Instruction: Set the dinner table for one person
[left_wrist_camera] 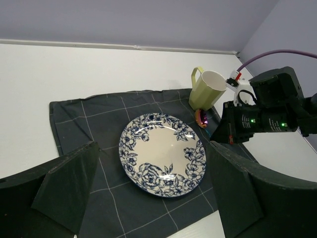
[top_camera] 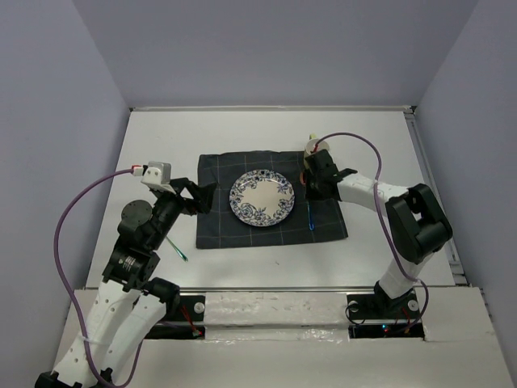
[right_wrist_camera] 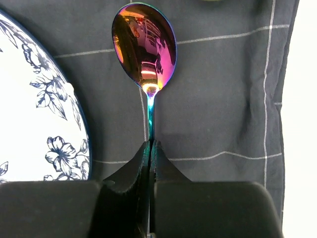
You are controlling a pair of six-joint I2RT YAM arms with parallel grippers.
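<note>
The white dinner table carries a dark navy grid cloth with a blue-floral plate at its middle. My right gripper is shut on the handle of an iridescent spoon, low over the cloth just right of the plate. The spoon's bowl points toward a pale green mug. The wrist view shows the jaws pinched on the thin handle. My left gripper is open and empty, hovering at the cloth's left edge and facing the plate.
A thin iridescent utensil lies on the table beside the left arm, left of the cloth. The mug stands at the cloth's far right corner, close to the right wrist. Lavender walls bound the table.
</note>
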